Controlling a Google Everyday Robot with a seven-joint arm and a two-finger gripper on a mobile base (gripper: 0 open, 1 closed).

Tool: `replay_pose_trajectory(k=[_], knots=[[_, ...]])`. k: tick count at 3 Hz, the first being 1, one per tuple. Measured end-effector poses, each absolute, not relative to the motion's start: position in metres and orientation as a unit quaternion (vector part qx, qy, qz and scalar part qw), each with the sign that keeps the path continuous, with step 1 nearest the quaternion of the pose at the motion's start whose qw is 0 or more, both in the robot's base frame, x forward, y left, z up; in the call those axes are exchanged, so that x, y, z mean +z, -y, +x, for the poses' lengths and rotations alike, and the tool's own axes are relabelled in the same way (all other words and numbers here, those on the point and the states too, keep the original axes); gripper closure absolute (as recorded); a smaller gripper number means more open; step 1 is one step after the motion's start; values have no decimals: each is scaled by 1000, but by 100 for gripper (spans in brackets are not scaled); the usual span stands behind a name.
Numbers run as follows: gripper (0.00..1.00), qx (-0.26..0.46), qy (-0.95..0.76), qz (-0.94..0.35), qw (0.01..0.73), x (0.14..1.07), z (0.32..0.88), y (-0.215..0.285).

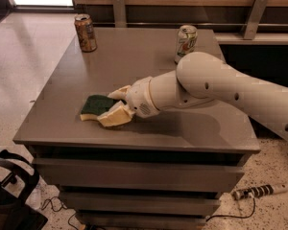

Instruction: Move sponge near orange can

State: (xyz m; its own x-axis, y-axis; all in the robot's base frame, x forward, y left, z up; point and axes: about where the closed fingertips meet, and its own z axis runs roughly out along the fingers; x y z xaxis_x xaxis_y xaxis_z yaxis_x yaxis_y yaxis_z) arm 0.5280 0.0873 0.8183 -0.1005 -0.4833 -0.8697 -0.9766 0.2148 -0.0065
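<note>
The sponge (95, 105), dark green on top over pale yellow foam, lies flat on the grey table (134, 56) near its front left. My gripper (116, 106) is at the sponge's right end, with one pale finger (119, 93) behind it and the other (114, 118) in front, pressed against its sides. The sponge's right end is hidden between them. The orange can (85, 32) stands upright at the table's far left corner, well away from the sponge.
A white and green can (186, 43) stands at the table's far right, just behind my arm (206, 83). A wooden wall with metal brackets runs behind the table. A power strip (259, 191) lies on the floor at the right, and a black chair base (9, 195) at the left.
</note>
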Motion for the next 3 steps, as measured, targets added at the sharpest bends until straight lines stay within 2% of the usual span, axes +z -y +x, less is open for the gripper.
replay_pose_trajectory(k=[1,3], knots=[[100,313,-672,-544,394,819,527,-89],[100,313,-686,-530,388,835,547,-79]])
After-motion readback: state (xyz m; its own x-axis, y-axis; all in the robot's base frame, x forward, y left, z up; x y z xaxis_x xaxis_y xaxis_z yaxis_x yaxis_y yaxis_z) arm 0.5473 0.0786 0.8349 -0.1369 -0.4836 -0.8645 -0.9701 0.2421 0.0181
